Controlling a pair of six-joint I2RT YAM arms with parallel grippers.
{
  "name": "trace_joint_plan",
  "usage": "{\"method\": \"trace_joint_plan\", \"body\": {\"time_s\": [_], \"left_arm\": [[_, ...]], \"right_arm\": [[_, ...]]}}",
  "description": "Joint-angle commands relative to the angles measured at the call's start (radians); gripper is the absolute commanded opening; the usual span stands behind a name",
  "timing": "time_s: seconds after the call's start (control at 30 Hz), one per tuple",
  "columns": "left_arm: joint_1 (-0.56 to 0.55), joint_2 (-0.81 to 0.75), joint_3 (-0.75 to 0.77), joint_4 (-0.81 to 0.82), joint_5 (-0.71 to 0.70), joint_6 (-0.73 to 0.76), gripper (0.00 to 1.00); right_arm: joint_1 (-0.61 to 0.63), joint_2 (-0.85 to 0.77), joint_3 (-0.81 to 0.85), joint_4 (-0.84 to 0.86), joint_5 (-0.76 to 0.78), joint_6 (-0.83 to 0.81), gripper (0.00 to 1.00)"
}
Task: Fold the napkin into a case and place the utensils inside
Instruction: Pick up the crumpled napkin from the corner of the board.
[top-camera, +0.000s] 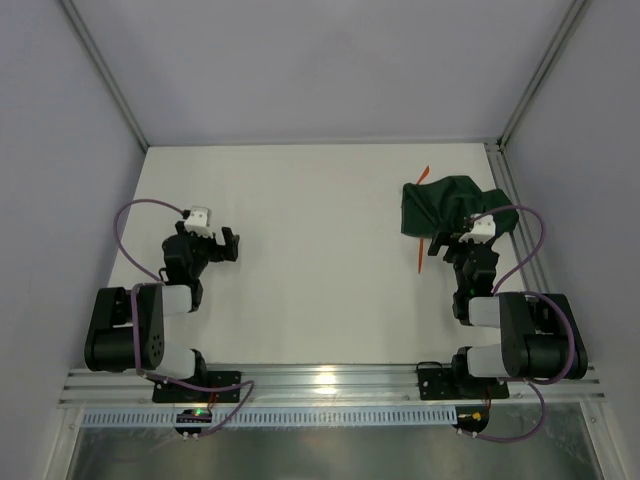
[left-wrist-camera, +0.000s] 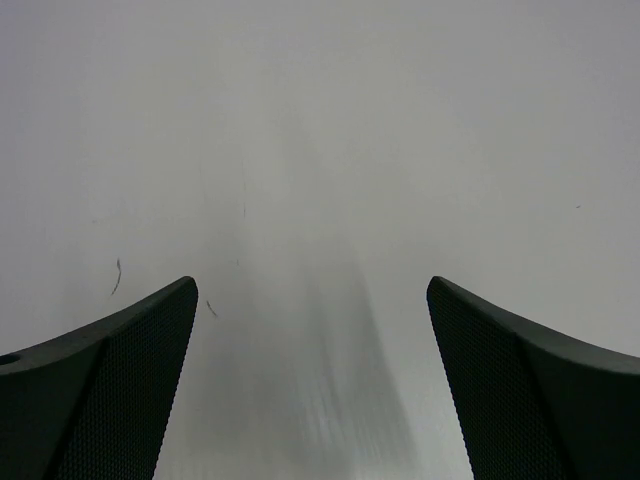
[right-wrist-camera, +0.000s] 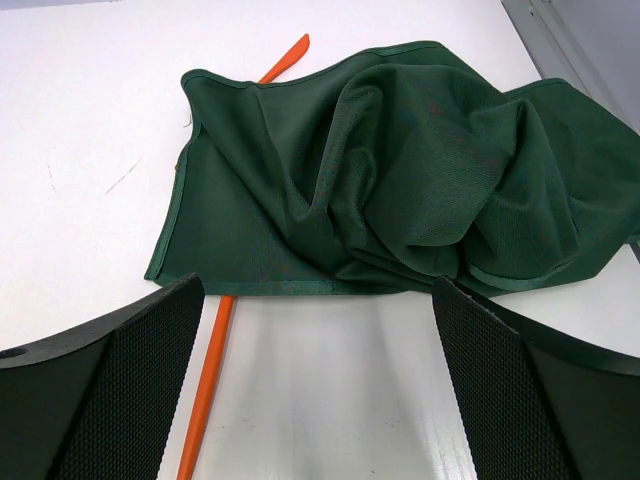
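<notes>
While the left tool (top-camera: 226, 246) hovers wide open and empty over bare bench (top-camera: 320, 250), the napkin (right-wrist-camera: 400, 170) lies crumpled, unfolded, at far right, partly covering orange utensils (right-wrist-camera: 205, 385). The right tool (right-wrist-camera: 318, 400) stands fully open beside it, holding nothing.

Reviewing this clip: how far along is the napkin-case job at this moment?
Nothing looks done. The napkin lies crumpled, not folded into a case, with orange utensils partly under it: one sticks out at its near edge, another tip at the far edge. Nothing is in hand: the right gripper hangs open just short of the cloth, the left gripper open over bare table. Folding and loading remain.
</notes>
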Motion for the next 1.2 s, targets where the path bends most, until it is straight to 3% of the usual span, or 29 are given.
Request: {"method": "trace_joint_plan", "body": {"time_s": [0.0, 0.17, 0.2, 0.27, 0.3, 0.33, 0.37, 0.4, 0.47, 0.6, 0.77, 0.97, 1.0, 1.1, 1.13, 1.17], "left_arm": [[-0.002, -0.003, 0.016, 0.047, -0.009, 0.009, 0.99], [-0.002, -0.003, 0.016, 0.045, -0.009, 0.009, 0.99], [-0.002, -0.004, 0.013, 0.048, -0.011, 0.009, 0.99], [-0.002, -0.012, 0.008, 0.072, 0.016, 0.009, 0.99], [0.022, -0.047, 0.074, -0.003, 0.02, -0.014, 0.99], [0.022, -0.114, 0.149, -0.291, 0.041, -0.023, 0.99], [0.03, -0.112, 0.242, -0.444, 0.067, -0.052, 0.99], [0.03, -0.095, 0.407, -0.56, 0.122, -0.051, 0.99], [0.029, -0.034, 0.499, -0.726, 0.205, -0.019, 0.99], [0.01, 0.023, 0.616, -0.958, 0.199, 0.084, 0.99], [0.001, 0.069, 0.738, -1.24, 0.13, 0.182, 0.99], [0.001, 0.06, 0.811, -1.421, 0.078, 0.228, 0.99], [0.001, 0.052, 0.815, -1.435, 0.07, 0.233, 0.99], [0.001, 0.016, 0.828, -1.487, 0.055, 0.242, 0.99], [0.001, -0.003, 0.831, -1.513, 0.061, 0.245, 0.99], [0.001, -0.014, 0.835, -1.526, 0.064, 0.25, 0.99]], "right_arm": [[0.006, 0.0, 0.027, 0.041, -0.005, -0.014, 0.99], [0.006, -0.053, 0.061, -0.019, -0.005, -0.014, 0.99], [0.006, -0.095, 0.097, -0.207, 0.009, -0.014, 0.99], [0.004, -0.182, 0.25, -0.425, 0.088, 0.056, 0.99], [-0.002, -0.193, 0.306, -0.605, 0.133, 0.087, 0.99], [-0.004, -0.196, 0.355, -0.684, 0.139, 0.099, 0.99], [-0.004, -0.192, 0.451, -0.755, 0.144, 0.127, 0.98], [-0.004, -0.166, 0.501, -0.889, 0.157, 0.15, 0.97], [-0.004, -0.124, 0.62, -0.993, 0.159, 0.194, 0.96], [-0.004, 0.049, 0.788, -1.215, 0.154, 0.213, 0.96], [-0.014, 0.25, 0.992, -1.369, 0.254, 0.207, 0.97], [-0.023, 0.489, 1.153, -1.528, 0.303, 0.176, 0.97], [-0.023, 0.506, 1.158, -1.541, 0.317, 0.173, 0.95], [-0.023, 0.487, 1.135, -1.519, 0.335, 0.173, 0.55], [-0.023, 0.459, 1.123, -1.506, 0.34, 0.176, 0.34], [-0.023, 0.428, 1.095, -1.495, 0.345, 0.184, 0.24]]}}
